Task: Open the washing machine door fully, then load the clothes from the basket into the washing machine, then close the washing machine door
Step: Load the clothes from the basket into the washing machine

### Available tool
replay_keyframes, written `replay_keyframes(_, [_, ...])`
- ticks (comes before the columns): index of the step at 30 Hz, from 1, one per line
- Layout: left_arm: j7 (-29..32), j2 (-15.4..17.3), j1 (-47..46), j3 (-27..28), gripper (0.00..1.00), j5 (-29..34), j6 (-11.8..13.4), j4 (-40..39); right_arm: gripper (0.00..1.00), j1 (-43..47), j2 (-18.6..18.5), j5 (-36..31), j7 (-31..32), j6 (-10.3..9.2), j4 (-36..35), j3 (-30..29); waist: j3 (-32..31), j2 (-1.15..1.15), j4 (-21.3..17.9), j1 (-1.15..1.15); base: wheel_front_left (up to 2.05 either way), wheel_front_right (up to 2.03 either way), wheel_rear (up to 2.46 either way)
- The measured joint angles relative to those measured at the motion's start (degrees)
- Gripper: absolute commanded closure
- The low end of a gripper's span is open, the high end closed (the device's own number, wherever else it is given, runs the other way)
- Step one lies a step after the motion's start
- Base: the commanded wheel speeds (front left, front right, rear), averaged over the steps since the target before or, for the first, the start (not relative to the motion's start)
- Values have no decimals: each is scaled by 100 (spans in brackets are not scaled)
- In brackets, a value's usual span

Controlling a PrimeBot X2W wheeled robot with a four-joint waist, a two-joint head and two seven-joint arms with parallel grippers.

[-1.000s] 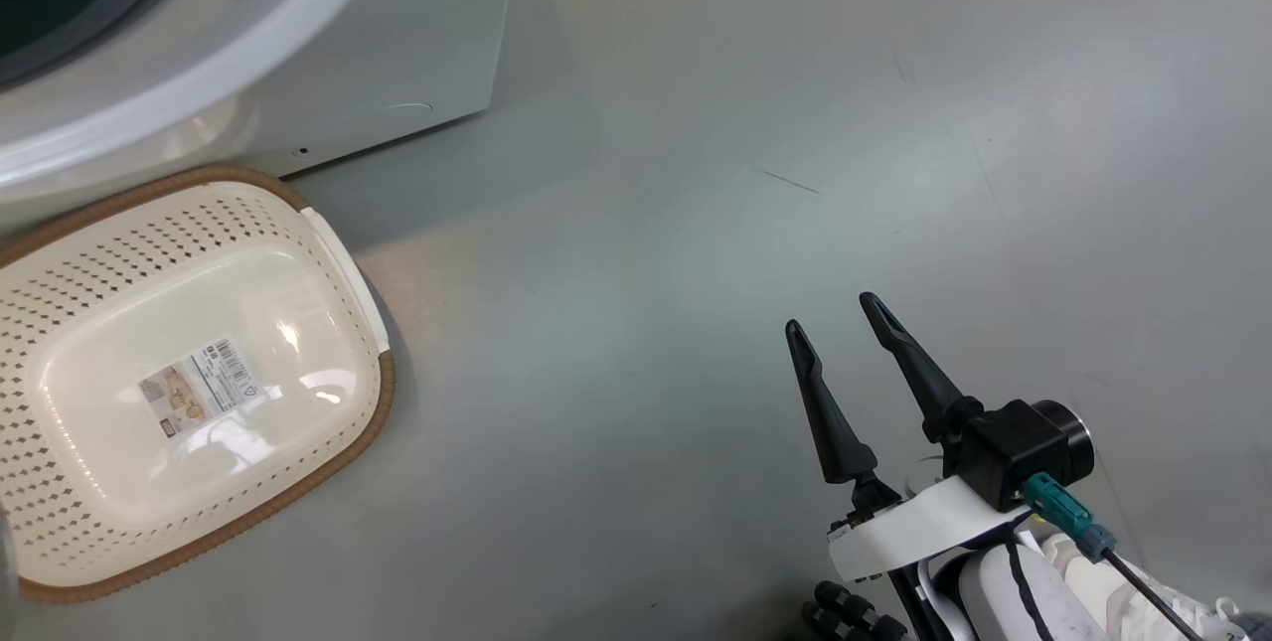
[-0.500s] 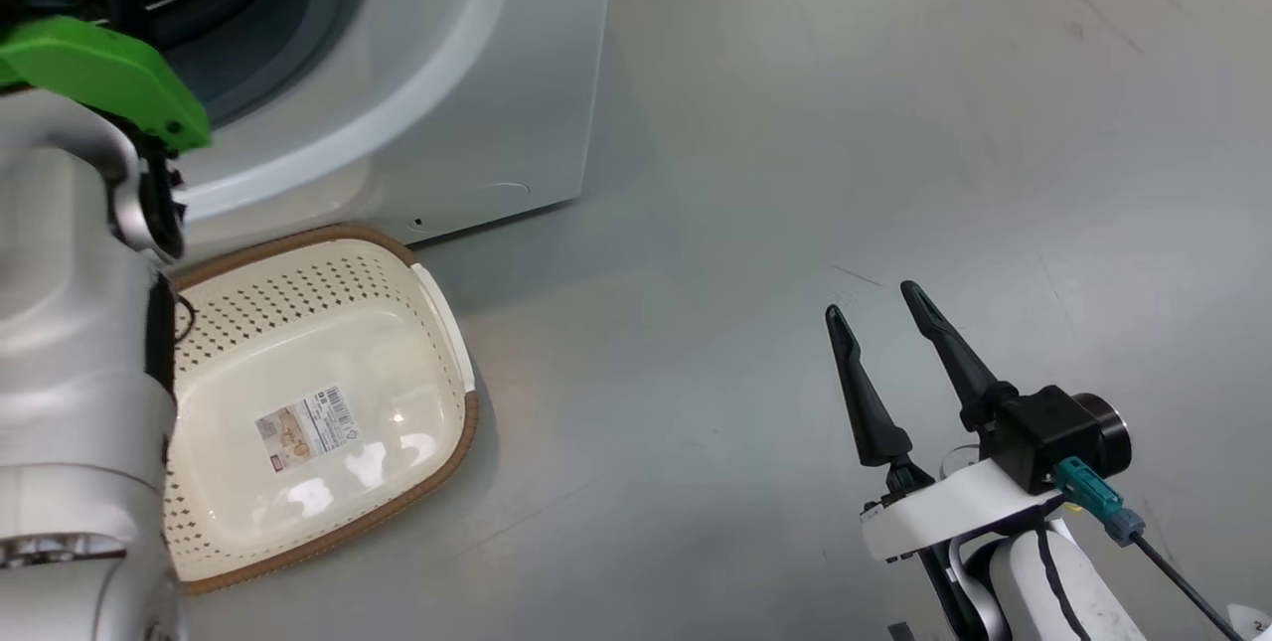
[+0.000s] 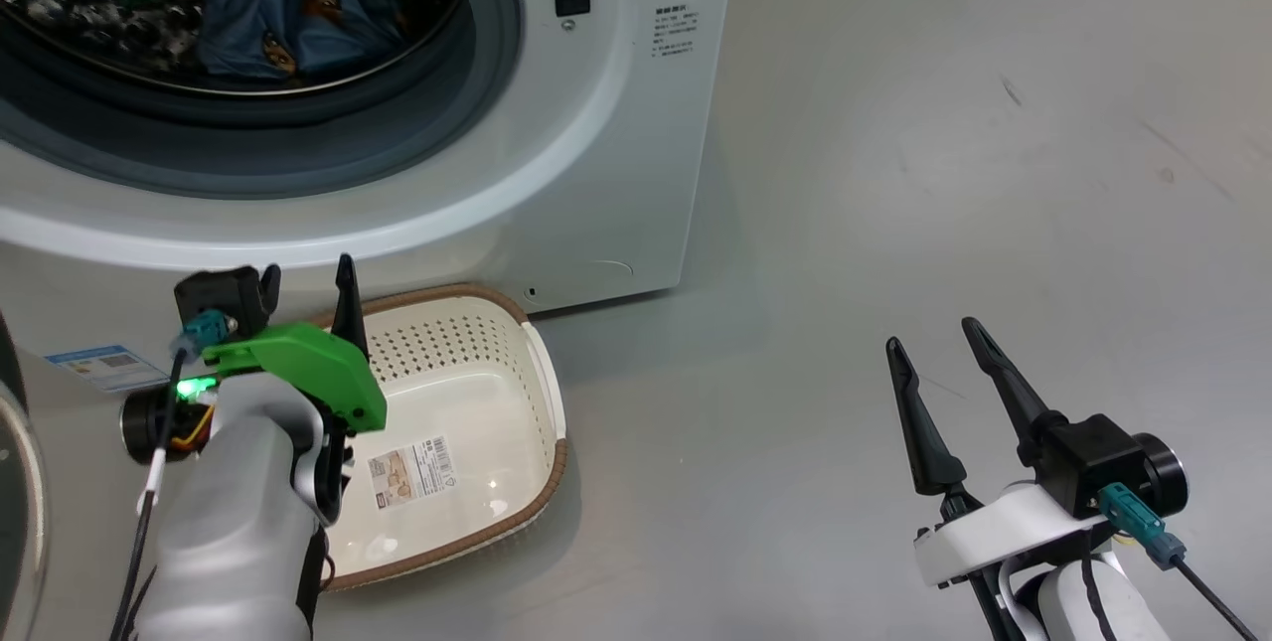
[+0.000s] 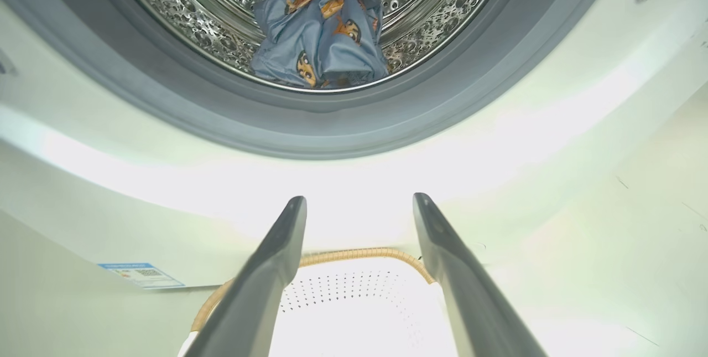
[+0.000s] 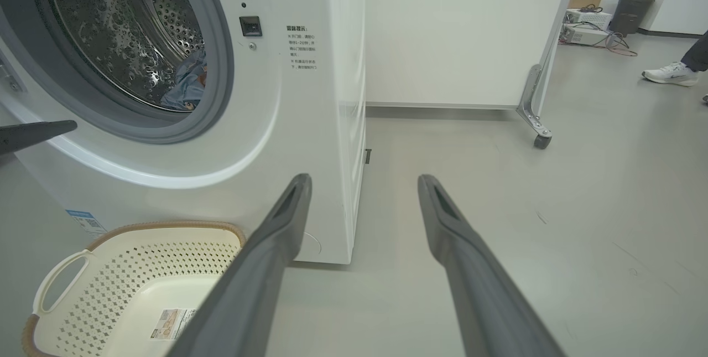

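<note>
The washing machine (image 3: 616, 124) stands with its round opening uncovered. A dark curved sliver of the washing machine door (image 3: 12, 492) shows at the head view's left edge. The clothes (image 3: 268, 5), blue with orange figures, lie bunched inside the steel drum (image 4: 321, 30) (image 5: 188, 83). The basket (image 3: 542, 393) sits on the floor against the machine's front, with only its barcode sticker inside. My left gripper (image 3: 306, 273) hovers open over the basket's far rim (image 4: 354, 254), pointing at the drum, nothing between its fingers (image 4: 359, 202). Far right, my right gripper (image 3: 930, 335) is open and holds nothing (image 5: 365, 180).
A blue label (image 3: 99, 368) sits low on the machine's front. Grey floor (image 3: 944, 124) stretches right of the machine. In the right wrist view a white partition on casters (image 5: 531, 119) stands behind, and a person's shoe (image 5: 666, 73) is at the far right.
The head camera has swung up, bringing the drum and clothes into view. My left arm has come into view and moved mostly level to well above the basket. Both grippers have stayed open.
</note>
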Motion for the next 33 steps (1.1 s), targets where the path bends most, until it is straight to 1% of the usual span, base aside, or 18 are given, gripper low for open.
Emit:
replay_keyframes(4, [1,4,342,-53,0,-23,-10,-211,0,123,-29,-32,0,15,12,-23,-206,0,143,0,0,0,0])
replay_keyframes(13, [-14,20,1155,-250,0,-101,-101,-1261,0,446,-107,-59,0,46,10,-92,-654,0,617,0,0,0,0])
replay_keyframes(15, [-15,23,1365,-305,0,-101,-103,-1477,0,448,-109,-85,0,85,7,-94,-723,0,719,0,0,0,0])
replay_keyframes(21, [-14,36,2022,-332,0,-197,-103,-2094,0,551,-123,-114,0,91,-4,-109,-934,0,980,0,0,0,0])
replay_keyframes(24, [-15,42,2331,-324,0,-250,-100,-2415,0,564,-130,-123,0,96,-4,-108,-1050,0,1081,0,0,0,0])
replay_keyframes(26, [-15,47,2541,-291,0,-270,-77,-2609,0,587,-132,-127,0,137,-4,-101,-1132,0,1132,0,0,0,0])
replay_keyframes(33, [-15,79,3226,-197,0,-293,-47,-3279,0,747,-133,-137,0,141,-47,-13,-1332,0,1233,-1,0,0,0])
